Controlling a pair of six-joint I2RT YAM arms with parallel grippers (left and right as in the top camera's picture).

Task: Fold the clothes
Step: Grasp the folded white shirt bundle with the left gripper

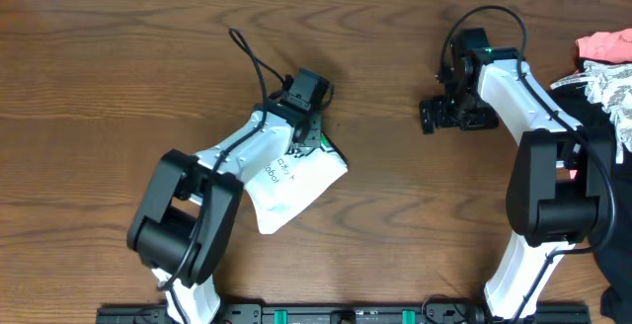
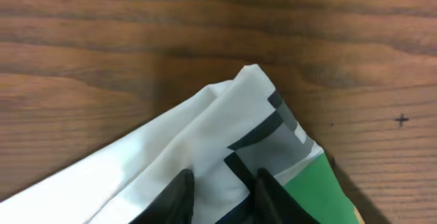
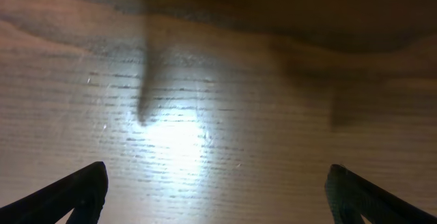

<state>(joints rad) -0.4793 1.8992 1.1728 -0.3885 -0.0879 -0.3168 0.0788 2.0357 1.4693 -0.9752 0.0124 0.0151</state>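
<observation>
White T-shirt [image 1: 296, 191] in compact fold; green print [image 2: 314, 186] at 1 corner

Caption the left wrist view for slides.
Left end effector at a corner of the white T-shirt with green print, on the wooden table.

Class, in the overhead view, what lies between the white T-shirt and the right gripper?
Nothing: only bare wooden table separates the T-shirt from the right gripper, as the overhead view shows.
</observation>
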